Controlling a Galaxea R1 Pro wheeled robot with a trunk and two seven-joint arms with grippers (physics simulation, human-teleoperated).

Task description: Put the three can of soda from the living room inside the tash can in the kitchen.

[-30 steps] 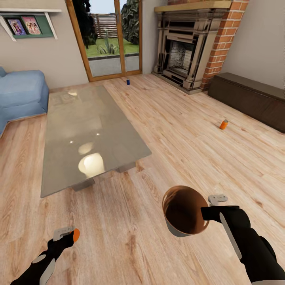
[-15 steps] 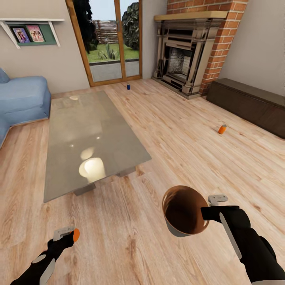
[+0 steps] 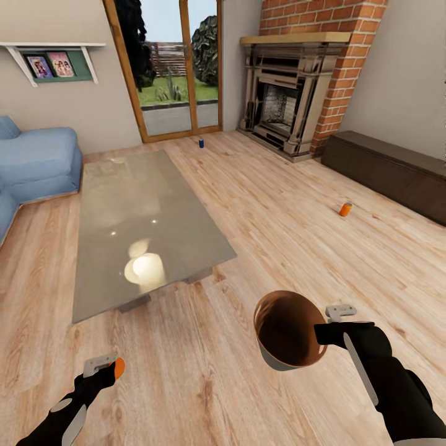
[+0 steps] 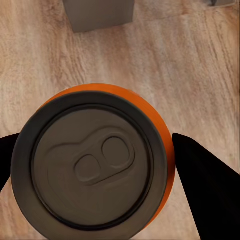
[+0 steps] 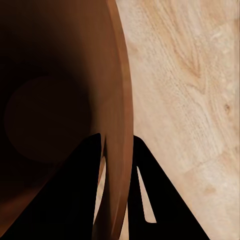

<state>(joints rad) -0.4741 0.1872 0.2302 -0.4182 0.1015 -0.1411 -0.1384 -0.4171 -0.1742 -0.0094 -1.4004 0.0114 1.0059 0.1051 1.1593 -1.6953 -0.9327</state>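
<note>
1. Lower left of the head view, the left gripper clamps an orange soda can.
2. Lower right, the right gripper pinches the grey, copper-lined bin's rim.
3. Another orange can and a blue can stand on the wood floor.

Light wood plank floor, low glossy stone-topped table, blue sofa at the left wall, brick fireplace, glass patio doors, dark low cabinet, wall shelf holding pictures
</note>
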